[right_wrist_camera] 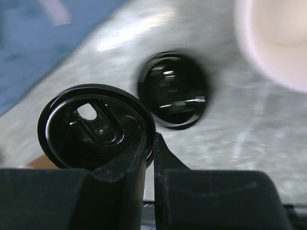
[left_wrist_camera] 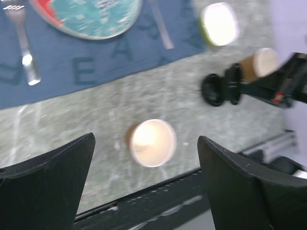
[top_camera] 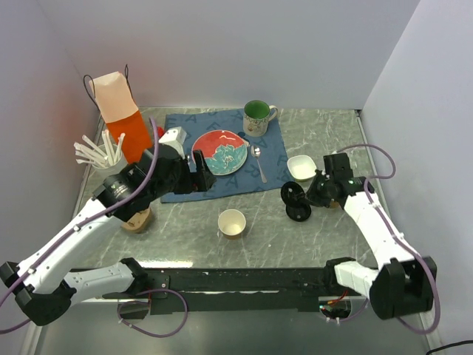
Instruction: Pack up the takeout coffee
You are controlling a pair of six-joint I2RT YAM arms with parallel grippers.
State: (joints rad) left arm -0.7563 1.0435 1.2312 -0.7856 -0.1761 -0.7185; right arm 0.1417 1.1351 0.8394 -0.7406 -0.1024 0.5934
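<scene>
The takeout coffee (top_camera: 293, 194), a brown paper cup without a lid, stands upright at the right of the table, a black lid held apart from it. My right gripper (top_camera: 301, 197) is shut on the lid's rim (right_wrist_camera: 96, 127). The cup's brown body (left_wrist_camera: 249, 69) is mostly under the gripper. A separate flat black lid (top_camera: 299, 214) lies on the table just in front of it and also shows in the right wrist view (right_wrist_camera: 172, 91). My left gripper (top_camera: 199, 174) is open and empty, held above the table, with a lidless tan cup (left_wrist_camera: 152, 142) below it.
A blue placemat (top_camera: 177, 188) holds a red and teal plate (top_camera: 220, 151), a spoon (top_camera: 259, 163) and a green mug (top_camera: 256, 116). A white bowl (top_camera: 301, 166) sits behind the right gripper. An orange paper bag (top_camera: 118, 111), a holder of white sticks (top_camera: 100, 153) and a brown round object (top_camera: 138, 220) are at the left.
</scene>
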